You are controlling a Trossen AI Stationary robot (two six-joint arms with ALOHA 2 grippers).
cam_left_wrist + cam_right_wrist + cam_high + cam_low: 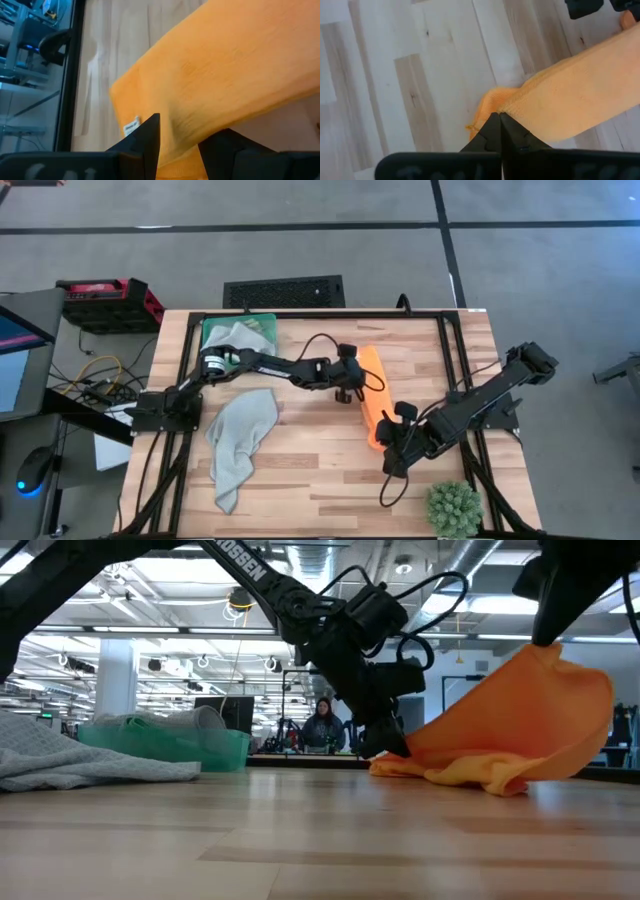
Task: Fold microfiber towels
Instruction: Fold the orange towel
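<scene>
On the bench (300, 450), our right gripper (392, 442) pinches the orange towel (372, 395), lifting it, and our left gripper is still open around it.

I worked in a large open lab or workshop hall. Exposed ducts (480, 565) and strip lights (150, 602) ran across its high ceiling. My wooden table (310, 470) stood on a grey concrete floor (560, 280), and a person (322, 725) sat at a bench with monitors (222, 712) behind.
</scene>
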